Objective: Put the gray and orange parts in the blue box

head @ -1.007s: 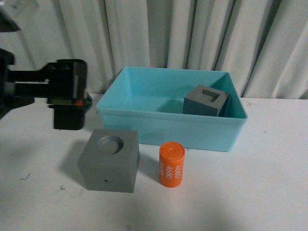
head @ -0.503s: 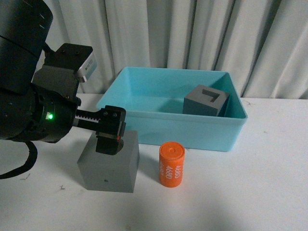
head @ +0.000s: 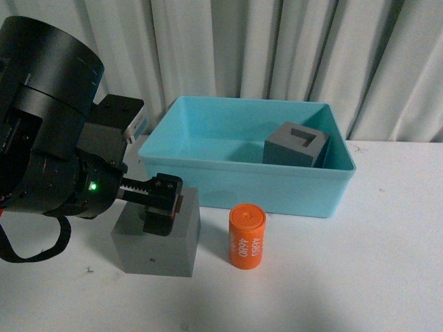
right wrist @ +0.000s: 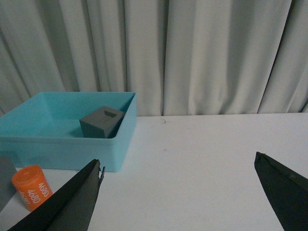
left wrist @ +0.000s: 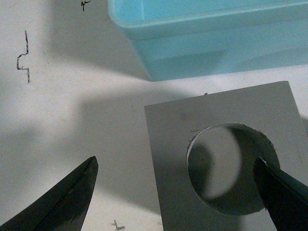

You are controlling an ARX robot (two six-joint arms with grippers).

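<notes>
White worktop [head: 387,263] carries everything. Blue box [head: 242,176] sits at the back, with the gray cube with rectangular recess [head: 294,146] inside its right end. Left claw [head: 160,204] spread wide, low over the gray cube with round recess [head: 156,249], one finger above the recess, the other off its side. That cube sits just in front of the box. Right claw [right wrist: 177,160] wide, holding nothing, above the worktop. Orange cylinder [head: 247,238] stands upright beside the cube, outside the box.

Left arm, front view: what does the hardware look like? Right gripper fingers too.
Left arm: bulky black cylindrical housing, lit green LED, toothed black rail at the wrist, black cable loop below. Fingers dark, tapered wedges; right fingers look the same.
</notes>
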